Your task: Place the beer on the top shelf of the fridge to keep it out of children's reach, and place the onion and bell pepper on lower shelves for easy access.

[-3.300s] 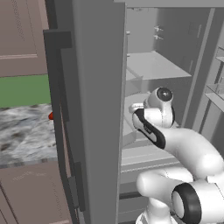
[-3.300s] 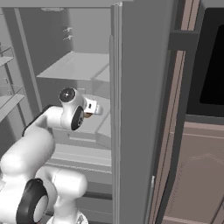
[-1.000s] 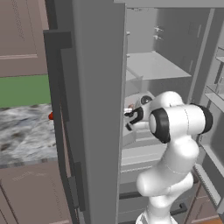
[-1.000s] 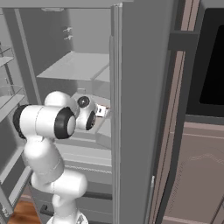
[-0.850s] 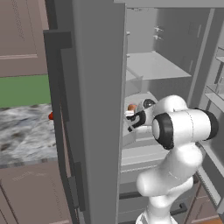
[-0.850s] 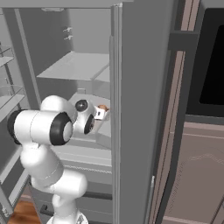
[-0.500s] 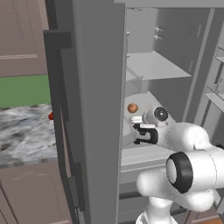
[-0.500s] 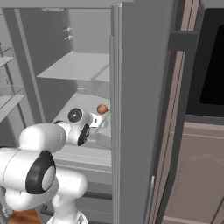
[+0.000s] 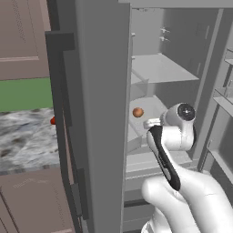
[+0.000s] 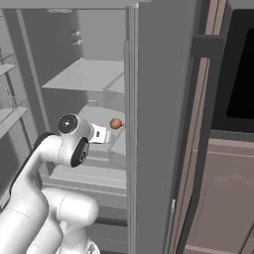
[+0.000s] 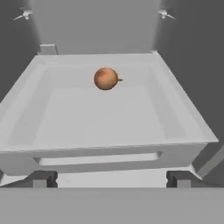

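The onion (image 11: 106, 78), a small orange-tan ball, lies near the back of the tray-like lower shelf (image 11: 100, 151) inside the fridge (image 9: 100, 113). The base views also show the onion (image 9: 138, 112) (image 10: 115, 123) there. My gripper (image 11: 109, 179) is open and empty, hanging in front of the tray's front lip, apart from the onion. The red bell pepper (image 9: 53, 120) sits on the counter to the left, half hidden by the fridge door. The top shelf (image 9: 154, 69) is bare. The beer is out of view.
The thick open fridge door (image 10: 154, 124) stands close beside the arm. Narrow door racks (image 10: 10, 111) (image 9: 224, 98) line the other side. A speckled stone counter (image 9: 25, 143) runs left of the fridge, with brown cupboards (image 9: 22, 38) above.
My hand has drawn back out of the tray and lifted higher, leaving the onion lying in the tray. The arm still reaches into the fridge opening.
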